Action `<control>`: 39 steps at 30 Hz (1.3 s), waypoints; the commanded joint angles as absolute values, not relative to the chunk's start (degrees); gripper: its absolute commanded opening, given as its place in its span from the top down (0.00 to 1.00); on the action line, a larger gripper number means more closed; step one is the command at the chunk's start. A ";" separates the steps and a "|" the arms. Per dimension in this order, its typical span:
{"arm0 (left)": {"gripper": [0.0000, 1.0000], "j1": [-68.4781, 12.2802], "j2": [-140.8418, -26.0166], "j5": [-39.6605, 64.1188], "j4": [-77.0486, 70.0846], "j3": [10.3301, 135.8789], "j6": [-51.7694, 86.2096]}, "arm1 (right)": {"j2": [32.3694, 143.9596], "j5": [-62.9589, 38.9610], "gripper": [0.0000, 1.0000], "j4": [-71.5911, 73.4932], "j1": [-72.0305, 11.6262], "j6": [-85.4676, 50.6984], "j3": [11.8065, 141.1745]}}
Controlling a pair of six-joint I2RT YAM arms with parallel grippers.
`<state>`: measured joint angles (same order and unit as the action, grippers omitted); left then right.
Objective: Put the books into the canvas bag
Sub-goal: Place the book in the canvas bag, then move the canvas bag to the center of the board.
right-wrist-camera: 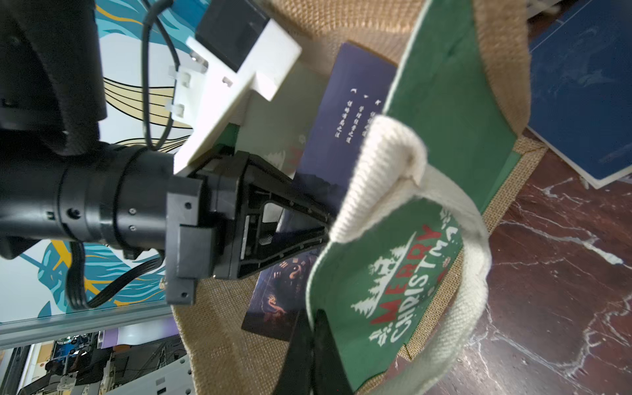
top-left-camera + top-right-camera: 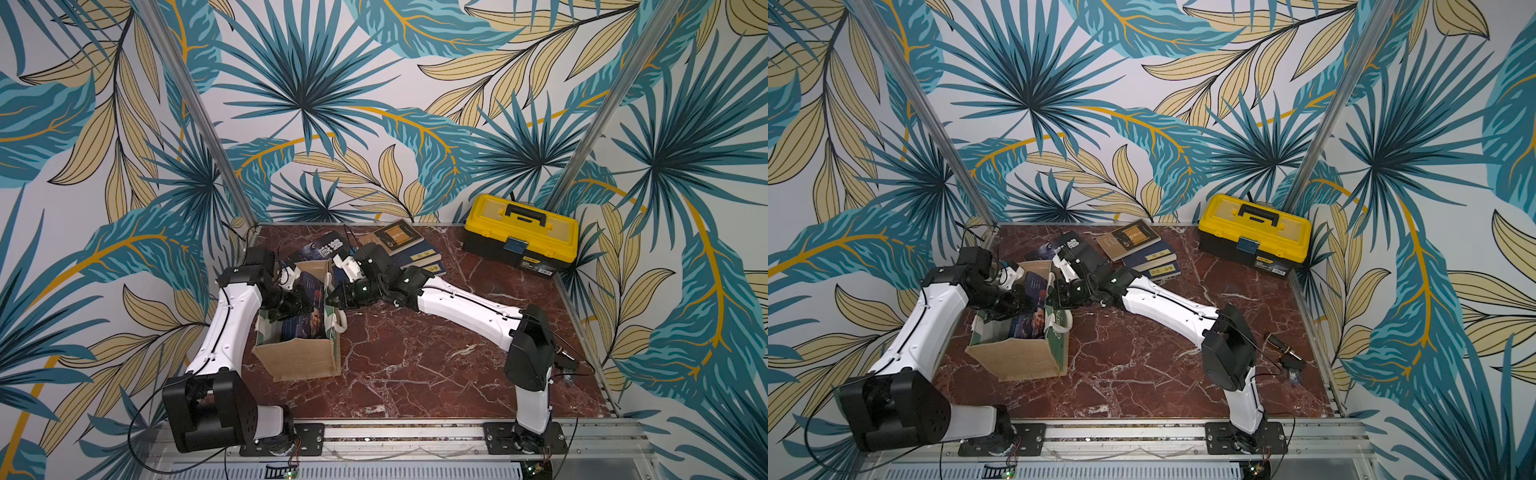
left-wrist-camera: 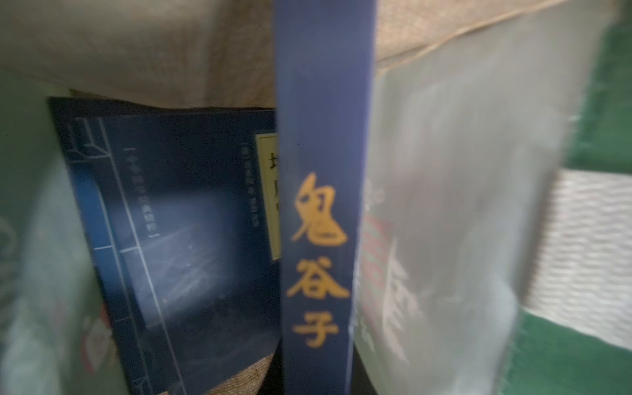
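I have the left gripper [image 1: 316, 222] down inside the bag [image 2: 299, 361], jaws narrow and pinched on the blue book [image 3: 318, 136]. Its tips are partly hidden behind the rope handle [image 1: 393, 154]. The book stands on edge, spine toward my left wrist camera, just beside the pale lining of one side wall. A second book [image 3: 171, 222], navy with a yellow label, lies against the jute on the other side of that spine, so there is little slack either way.

The right gripper [image 2: 333, 300] is closed on the rim of the bag's green side, right by the handle. The bag's mouth is open, and its tan near wall leans outward.

The bag sits near the table's [image 2: 415, 374] left edge, with my left forearm running along its outer side. Open marble lies in front of the bag and to its right, up to the right arm's base.

Behind the bag a dark book [image 2: 328, 247] lies flat, touching or nearly touching the far wall. Further right is a stack [image 2: 424, 257] with a tan book [image 2: 395, 239] on top, and my right wrist hangs over the stack's near corner. The toolbox [image 2: 521, 232] fills the far right corner, well apart. A small black part [image 2: 1285, 353] lies near the right edge.
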<state>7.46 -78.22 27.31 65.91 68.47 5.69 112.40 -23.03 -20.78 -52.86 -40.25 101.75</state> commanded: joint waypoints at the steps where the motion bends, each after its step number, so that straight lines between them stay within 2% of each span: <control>1: 0.79 8.00 -77.70 22.21 62.72 67.00 3.95 | 110.40 -23.30 0.99 -20.43 -52.91 -40.06 99.61; 5: 0.54 7.92 -74.20 20.97 62.83 69.08 4.04 | 110.73 -23.76 0.98 -20.54 -52.91 -40.29 99.51; 9: 0.47 7.99 -69.85 19.40 62.80 72.36 4.84 | 110.48 -23.86 0.91 -20.79 -52.91 -40.40 99.66; 13: 0.46 7.91 -66.82 20.11 62.76 76.00 5.61 | 109.40 -22.44 0.67 -21.82 -52.82 -39.57 99.84; 17: 0.46 7.43 -64.73 23.13 62.81 79.00 8.05 | 107.47 -20.36 0.58 -23.24 -51.77 -38.90 99.22; 21: 0.46 1.76 -63.73 20.87 62.75 81.42 10.54 | 105.12 -18.76 0.57 -23.33 -49.51 -38.91 96.84; 28: 0.46 -16.17 -66.62 10.16 62.00 85.03 16.07 | 99.79 -15.98 0.56 -23.36 -41.92 -40.38 87.52; 34: 0.46 -29.68 -75.86 2.44 58.14 85.43 21.15 | 95.84 -12.33 0.56 -23.33 -35.81 -42.00 78.44; 39: 0.47 -33.63 -87.45 2.48 53.01 84.44 25.92 | 94.53 -10.70 0.56 -22.17 -32.48 -43.27 73.19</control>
<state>-32.62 -83.57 4.91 57.10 83.90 21.91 96.49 -12.60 -22.50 -33.34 -42.04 75.50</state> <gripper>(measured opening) 0.535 0.443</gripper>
